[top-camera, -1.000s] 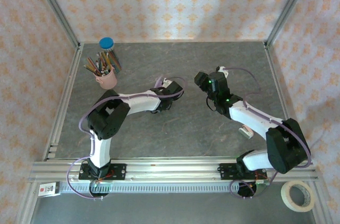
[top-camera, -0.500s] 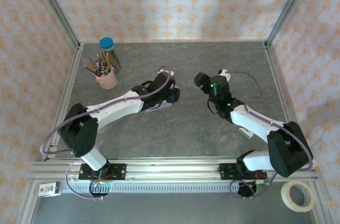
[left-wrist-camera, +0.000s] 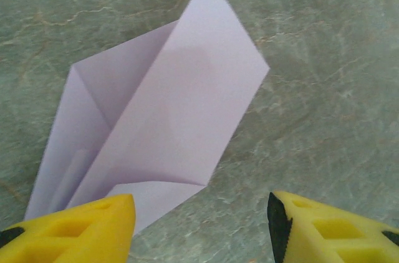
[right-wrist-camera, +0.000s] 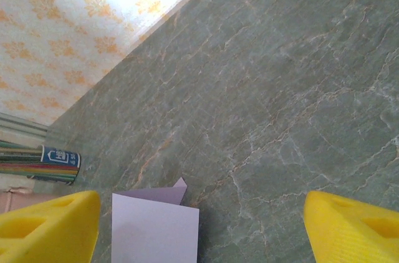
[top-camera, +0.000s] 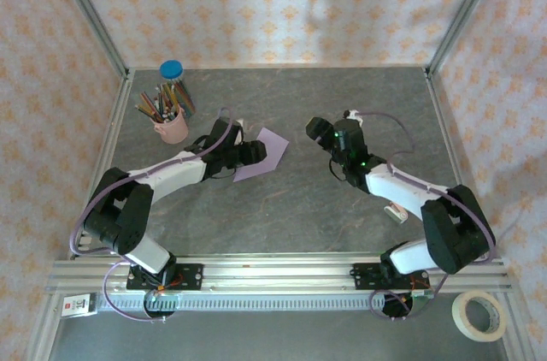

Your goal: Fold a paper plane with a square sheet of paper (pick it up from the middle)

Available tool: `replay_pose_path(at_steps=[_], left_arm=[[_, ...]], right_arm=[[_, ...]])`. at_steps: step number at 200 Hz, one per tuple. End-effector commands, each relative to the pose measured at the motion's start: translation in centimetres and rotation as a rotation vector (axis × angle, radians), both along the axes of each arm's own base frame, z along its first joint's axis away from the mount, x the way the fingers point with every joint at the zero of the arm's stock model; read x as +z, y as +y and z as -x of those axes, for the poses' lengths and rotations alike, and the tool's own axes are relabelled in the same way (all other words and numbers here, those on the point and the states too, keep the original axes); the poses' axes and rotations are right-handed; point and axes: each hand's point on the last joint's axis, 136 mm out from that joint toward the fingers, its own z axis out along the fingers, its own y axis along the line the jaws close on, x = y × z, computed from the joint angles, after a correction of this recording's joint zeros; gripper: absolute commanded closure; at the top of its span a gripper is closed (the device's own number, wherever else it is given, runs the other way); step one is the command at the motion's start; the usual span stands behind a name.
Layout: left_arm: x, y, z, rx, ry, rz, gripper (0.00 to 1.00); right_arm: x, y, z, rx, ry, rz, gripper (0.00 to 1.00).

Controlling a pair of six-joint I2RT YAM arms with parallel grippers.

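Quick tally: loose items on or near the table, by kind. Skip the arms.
Folded pale lilac paper sheet: 1
Pink cup of coloured pencils: 1
Blue-capped container: 1
Cream masking tape roll: 1
Small white block: 1
Total: 5

Operator: Which markings are legible at this station?

Technician: None. Two printed items are present, but neither resolves into readable characters.

Operator: Describe item 1.

Technician: A small white tag (top-camera: 79, 304) at the near-left corner of the aluminium frame (top-camera: 282, 269), seen in the top view. It carries a red mark at one end and dark print beside it. The print is too small to read.

Operator: Describe item 2.

Technician: A blue label (right-wrist-camera: 60, 156) in the right wrist view, on a container just beside the coloured pencils (right-wrist-camera: 31, 172). White characters stand on the blue ground. They are blurred and cannot be deciphered.
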Motion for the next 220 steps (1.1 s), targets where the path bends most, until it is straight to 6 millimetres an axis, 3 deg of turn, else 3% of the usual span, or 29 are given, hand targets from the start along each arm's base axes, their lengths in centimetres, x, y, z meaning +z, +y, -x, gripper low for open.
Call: replay_pose_path(at_steps=[1,87,133,159,220], left_arm=[[-0.1,-0.7,-0.7,-0.001,0.011,0.056,0.4],[-3.0,0.8,-3.2,0.079,0.055,0.068,0.44],[-5.5,1.3,-3.0,0.11,0.119,0.073,0.47],[-6.3,1.6,-2.6,0.146,0.162,0.115,0.49],[-8.0,1.6,-1.4,0.187,0.269,0.165,0.55]], right_arm=[[0.4,0.8,-0.5,0.023,0.012,-0.023,0.17],[-0.6,2.3,-0.5,0.088,0.049,-0.057,0.17],[-1.3,3.9,0.0,0.149,0.095,-0.135,0.21],[-2.0,5.8,0.7,0.211,0.152,-0.211,0.27],[-6.2,10.9,4.1,0.261,0.367,-0.296,0.41]])
